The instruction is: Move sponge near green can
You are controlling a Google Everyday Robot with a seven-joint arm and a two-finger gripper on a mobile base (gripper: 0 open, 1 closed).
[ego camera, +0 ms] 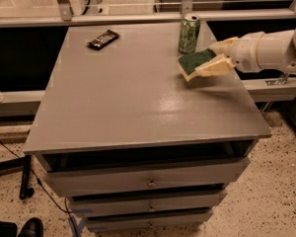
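Observation:
The sponge (pixel 193 62), dark green on top over pale yellow foam, is held in my gripper (pixel 213 57) a little above the grey table's right side. The gripper's cream-yellow fingers (pixel 212 66) are shut on the sponge's right end; the white arm reaches in from the right edge. The green can (pixel 189 33) stands upright at the table's back right, just behind and slightly left of the sponge, a short gap apart.
A flat dark candy-bar wrapper (pixel 103 39) lies at the back left of the grey table (pixel 138 102). Drawers sit under the tabletop. A glass partition and metal rail run behind the table. A shoe (pixel 29 227) shows at bottom left.

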